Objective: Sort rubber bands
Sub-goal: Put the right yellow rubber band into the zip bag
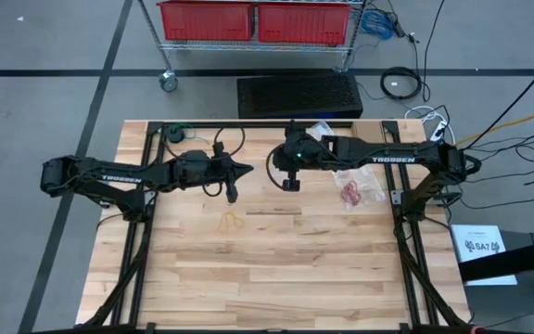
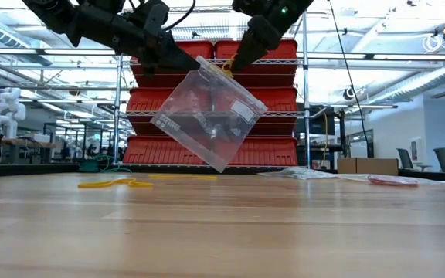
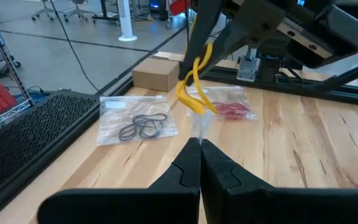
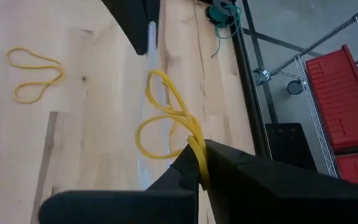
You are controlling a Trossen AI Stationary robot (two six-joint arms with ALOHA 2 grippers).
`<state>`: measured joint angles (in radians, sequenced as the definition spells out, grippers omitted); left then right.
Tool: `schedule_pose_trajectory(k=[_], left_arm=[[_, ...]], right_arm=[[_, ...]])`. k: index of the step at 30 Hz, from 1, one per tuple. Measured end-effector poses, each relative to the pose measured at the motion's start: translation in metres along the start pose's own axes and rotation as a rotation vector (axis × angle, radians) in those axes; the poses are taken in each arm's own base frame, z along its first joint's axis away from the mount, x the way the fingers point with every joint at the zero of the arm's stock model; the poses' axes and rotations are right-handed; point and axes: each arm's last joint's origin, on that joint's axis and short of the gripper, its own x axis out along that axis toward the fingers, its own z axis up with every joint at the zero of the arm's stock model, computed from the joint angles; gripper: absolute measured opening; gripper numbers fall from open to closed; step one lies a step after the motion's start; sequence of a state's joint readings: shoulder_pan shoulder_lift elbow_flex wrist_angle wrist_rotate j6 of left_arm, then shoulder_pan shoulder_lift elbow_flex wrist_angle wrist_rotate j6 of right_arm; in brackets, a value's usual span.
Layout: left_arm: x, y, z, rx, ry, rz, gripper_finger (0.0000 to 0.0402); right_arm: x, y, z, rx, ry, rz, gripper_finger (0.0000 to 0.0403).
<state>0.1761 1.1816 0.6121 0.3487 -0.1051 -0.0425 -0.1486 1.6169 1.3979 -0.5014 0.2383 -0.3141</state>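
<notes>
Rubber bands are distributed across four places at this moment. Starting at the left of the high view, the left gripper is clamped shut on the upper edge of a clear plastic bag, which hangs tilted and clear of the table. In my judgement it holds the mouth up so that bands can be dropped in. Below it, loose yellow bands lie on the bare wood, apart from both arms. Next across, the right gripper is pinched closed on several yellow loops, held at the bag's top edge just beside the left fingertips; insertion looks to be the step in hand. Further right, a bag of red bands rests flat near the right arm's frame, and a bag of black bands lies near the table's far edge.

Clearance: the near half of the table shows bare wood, giving ample room. The two grippers are close together, so collision is the main risk. The black-band bag sits close to the edge.
</notes>
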Motion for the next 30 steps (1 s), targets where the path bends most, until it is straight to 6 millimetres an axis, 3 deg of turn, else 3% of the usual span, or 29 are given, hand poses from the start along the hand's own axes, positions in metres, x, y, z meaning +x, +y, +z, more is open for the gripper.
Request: schedule_pose_trajectory(k=[18, 30], left_arm=[[0.000, 0.000, 0.000, -0.002, 0.000, 0.007, 0.0000], [0.000, 0.000, 0.001, -0.005, -0.006, 0.007, 0.0000]], right_arm=[[0.000, 0.000, -0.001, 0.013, 0.010, -0.018, 0.0000], [-0.004, 0.017, 0.004, -0.002, -0.011, 0.071, 0.0000]])
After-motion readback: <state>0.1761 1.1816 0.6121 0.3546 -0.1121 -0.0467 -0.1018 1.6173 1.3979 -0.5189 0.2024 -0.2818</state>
